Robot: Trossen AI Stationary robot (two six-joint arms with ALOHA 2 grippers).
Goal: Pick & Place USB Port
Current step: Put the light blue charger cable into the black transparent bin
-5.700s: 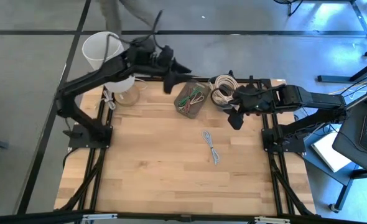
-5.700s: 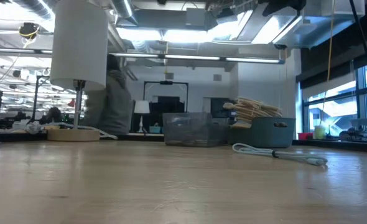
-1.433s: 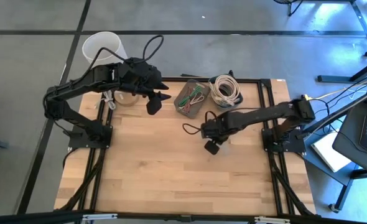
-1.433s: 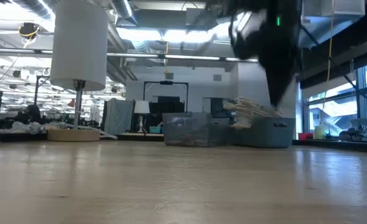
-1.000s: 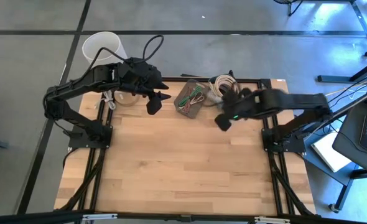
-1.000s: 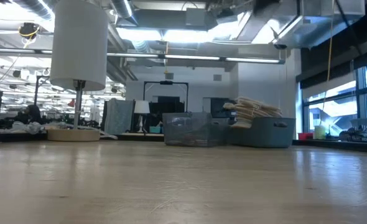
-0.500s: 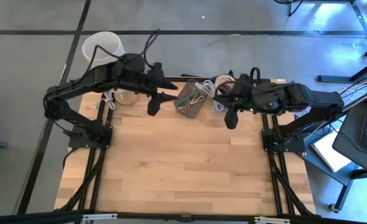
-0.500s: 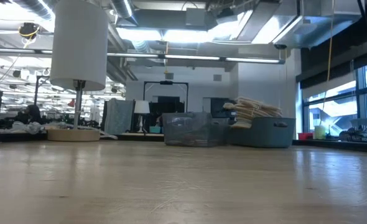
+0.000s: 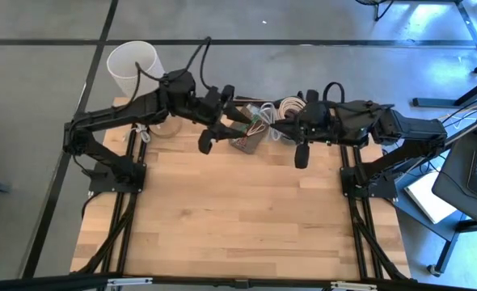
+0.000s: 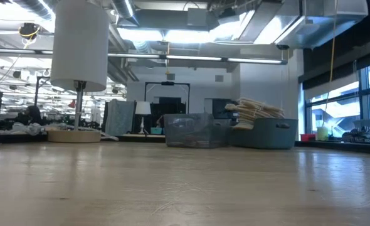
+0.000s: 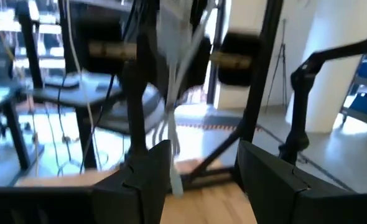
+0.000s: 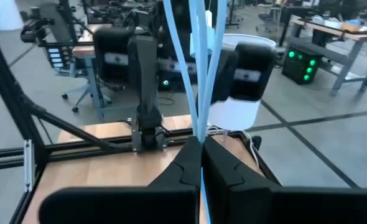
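A white USB cable (image 9: 272, 129) is held in the air over the table's far edge, with my right gripper (image 12: 201, 149) shut on it. My left gripper (image 11: 199, 168) faces it from the left and is open. A loose strand of the cable (image 11: 171, 140) hangs between its two fingers, close to one of them; I cannot tell whether it touches. In the high view the left gripper (image 9: 240, 118) and the right gripper (image 9: 287, 127) stand close together above the bins. The low view shows neither gripper. My right gripper pinches a bunch of two or three cable strands (image 12: 200, 132) between its two fingers. The strands run on out past the fingertips. The cable is lifted clear of the table, and its slack part (image 11: 173, 112) hangs down in front of my left gripper.
A clear bin (image 9: 251, 129) with coloured cables and a grey tub (image 9: 293, 109) of coiled cables sit at the far edge, below both grippers. A lamp with a white shade (image 9: 132, 65) stands at the far left. The bare wooden tabletop (image 9: 238, 210) stretches toward the near edge.
My left gripper has moved toward the table's near edge and has stayed open. My right gripper, now shut on the cable, has shifted a little toward the far edge and the left gripper.
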